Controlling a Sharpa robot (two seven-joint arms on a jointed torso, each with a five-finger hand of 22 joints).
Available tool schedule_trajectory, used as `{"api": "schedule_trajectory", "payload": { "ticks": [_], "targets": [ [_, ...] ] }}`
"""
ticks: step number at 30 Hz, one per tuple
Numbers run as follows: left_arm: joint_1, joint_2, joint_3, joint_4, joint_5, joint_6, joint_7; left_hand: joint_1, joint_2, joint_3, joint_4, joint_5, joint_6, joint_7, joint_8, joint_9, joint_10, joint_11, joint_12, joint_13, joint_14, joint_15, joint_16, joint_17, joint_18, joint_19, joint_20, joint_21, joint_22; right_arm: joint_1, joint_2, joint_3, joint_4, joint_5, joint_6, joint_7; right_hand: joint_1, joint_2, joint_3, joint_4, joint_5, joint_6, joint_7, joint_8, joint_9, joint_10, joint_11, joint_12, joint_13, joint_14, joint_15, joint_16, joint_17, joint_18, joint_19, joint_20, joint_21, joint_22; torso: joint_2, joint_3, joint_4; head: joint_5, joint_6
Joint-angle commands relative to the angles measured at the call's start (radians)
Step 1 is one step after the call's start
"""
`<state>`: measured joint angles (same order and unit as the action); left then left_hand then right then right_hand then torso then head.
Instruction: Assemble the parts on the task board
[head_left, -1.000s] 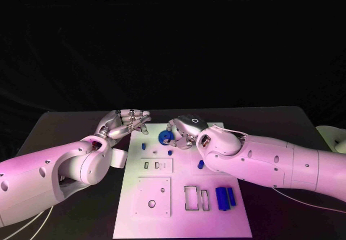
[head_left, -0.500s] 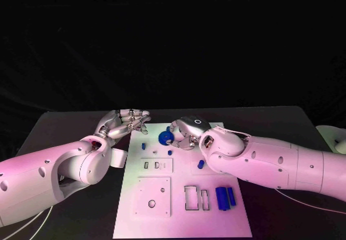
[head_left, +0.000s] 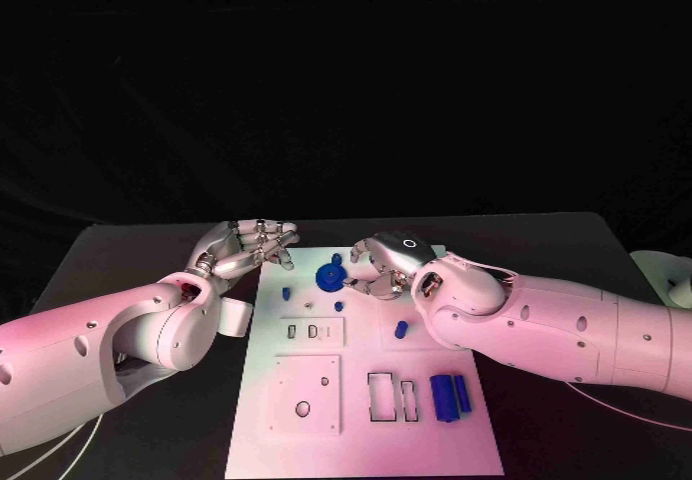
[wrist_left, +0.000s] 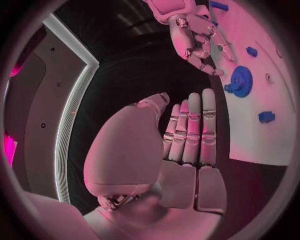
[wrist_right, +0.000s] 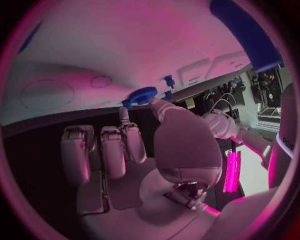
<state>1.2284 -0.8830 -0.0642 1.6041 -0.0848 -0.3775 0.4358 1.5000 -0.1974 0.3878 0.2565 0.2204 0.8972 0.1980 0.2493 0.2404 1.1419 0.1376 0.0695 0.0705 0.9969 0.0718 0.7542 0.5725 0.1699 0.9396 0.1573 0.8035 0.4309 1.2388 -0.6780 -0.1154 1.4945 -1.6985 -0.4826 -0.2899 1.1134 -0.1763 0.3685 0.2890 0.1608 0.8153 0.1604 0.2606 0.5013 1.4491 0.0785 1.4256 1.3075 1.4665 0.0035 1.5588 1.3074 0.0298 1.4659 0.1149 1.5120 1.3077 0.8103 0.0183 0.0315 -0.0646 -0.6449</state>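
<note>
The white task board (head_left: 368, 435) lies in the middle of the table. A blue gear (head_left: 333, 278) sits flat near the board's far end, and it appears again as the gear (wrist_left: 240, 81) and the gear (wrist_right: 142, 94) in the wrist views. My right hand (head_left: 379, 265) hovers just to the right of the gear, thumb and one finger reaching toward it, nothing held. My left hand (head_left: 253, 243) is at the board's far left corner, fingers straight and together, palm empty. Small blue pegs (head_left: 287, 293), (head_left: 339, 305), (head_left: 401, 328) lie on the board. Two blue blocks (head_left: 450, 396) lie near its right edge.
A slotted white plate (head_left: 310, 330) and a plate with a hole (head_left: 306, 393) sit on the board's left half, with rectangular frames (head_left: 392, 396) beside them. Dark table surface (head_left: 130, 255) surrounds the board.
My right hand has drawn back to the right, away from the blue gear, which now sits uncovered on the board. The left hand has barely moved.
</note>
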Motion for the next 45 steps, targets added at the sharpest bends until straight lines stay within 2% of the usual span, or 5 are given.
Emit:
{"api": "schedule_trajectory", "payload": {
  "ticks": [1, 10, 15, 20, 45],
  "targets": [
    [0.001, 0.001, 0.001, 0.000, 0.002, 0.013, 0.005, -0.001, 0.002, 0.004, 0.001, -0.005, -0.005, 0.000, -0.005, 0.002, -0.009, -0.001, -0.005, -0.001, -0.006, -0.003, 0.005, -0.001, 0.010, -0.004, 0.001, 0.006, 0.001, 0.010, -0.050, 0.003, 0.037, 0.046, -0.065, 0.048, 0.015, 0.003, 0.007, -0.004, 0.006, 0.010, 0.001, -0.001, 0.001, 0.006, 0.001, 0.004, 0.123, 0.096, 0.005, 0.002, 0.225, -0.012, 0.061, 0.002, 0.006, 0.208, -0.003, -0.0014, -0.0023, -0.006, 0.005],
    [0.001, 0.002, 0.001, -0.002, 0.003, 0.018, 0.007, -0.002, -0.001, 0.004, 0.000, -0.005, -0.005, 0.000, -0.006, 0.003, -0.009, -0.001, -0.004, 0.000, -0.013, -0.001, 0.002, -0.002, 0.010, -0.012, 0.003, 0.008, 0.003, 0.065, -0.233, 0.005, 0.051, 0.403, 0.129, 0.266, 0.210, -0.049, 0.072, -0.134, 0.013, 0.000, -0.022, -0.042, -0.003, -0.041, -0.020, -0.052, 0.074, 0.078, -0.015, -0.022, 0.150, 0.020, -0.027, -0.017, -0.104, 0.105, -0.006, -0.0054, -0.0059, -0.029, 0.014],
    [0.001, 0.009, 0.001, -0.006, 0.002, 0.022, 0.009, -0.007, -0.005, 0.010, -0.005, -0.005, -0.003, 0.001, -0.005, 0.008, -0.006, 0.003, -0.001, 0.002, -0.051, 0.008, -0.022, -0.017, 0.005, -0.083, 0.013, -0.013, -0.003, 0.073, -0.324, 0.004, 0.051, 0.484, 0.142, 0.372, 0.250, -0.059, 0.086, -0.173, 0.008, 0.025, -0.040, -0.041, 0.002, -0.023, -0.047, -0.030, 0.095, 0.085, -0.035, -0.014, 0.177, 0.015, -0.011, -0.032, -0.088, 0.123, -0.007, -0.0029, -0.0044, -0.044, 0.018],
    [0.001, 0.013, 0.001, -0.011, 0.002, 0.020, 0.019, -0.008, -0.004, 0.013, -0.009, -0.005, 0.000, 0.001, -0.004, 0.012, -0.002, 0.003, 0.000, 0.003, -0.064, 0.012, -0.033, -0.025, 0.005, -0.117, 0.020, -0.032, -0.012, 0.074, -0.384, 0.003, 0.044, 0.492, 0.157, 0.407, 0.244, -0.068, 0.084, -0.178, 0.020, 0.008, -0.035, -0.059, -0.003, -0.022, -0.036, -0.029, 0.097, 0.087, -0.031, -0.011, 0.186, 0.012, -0.005, -0.034, -0.083, 0.130, -0.010, -0.0006, -0.0073, -0.047, 0.015],
    [0.001, 0.011, 0.001, -0.012, 0.002, 0.025, 0.019, -0.007, -0.003, 0.015, -0.011, -0.005, 0.000, 0.001, -0.004, 0.012, -0.001, 0.003, 0.000, 0.003, -0.060, 0.011, -0.032, -0.026, 0.007, -0.117, 0.020, -0.031, -0.012, 0.016, -0.361, -0.003, -0.013, 0.467, 0.138, 0.374, 0.214, -0.068, 0.062, -0.173, 0.060, 0.001, -0.004, -0.087, 0.001, -0.016, -0.006, -0.019, 0.105, 0.093, -0.003, -0.003, 0.213, 0.007, 0.010, -0.011, -0.067, 0.149, -0.008, -0.0004, -0.0038, -0.043, 0.002]
  ]
}}
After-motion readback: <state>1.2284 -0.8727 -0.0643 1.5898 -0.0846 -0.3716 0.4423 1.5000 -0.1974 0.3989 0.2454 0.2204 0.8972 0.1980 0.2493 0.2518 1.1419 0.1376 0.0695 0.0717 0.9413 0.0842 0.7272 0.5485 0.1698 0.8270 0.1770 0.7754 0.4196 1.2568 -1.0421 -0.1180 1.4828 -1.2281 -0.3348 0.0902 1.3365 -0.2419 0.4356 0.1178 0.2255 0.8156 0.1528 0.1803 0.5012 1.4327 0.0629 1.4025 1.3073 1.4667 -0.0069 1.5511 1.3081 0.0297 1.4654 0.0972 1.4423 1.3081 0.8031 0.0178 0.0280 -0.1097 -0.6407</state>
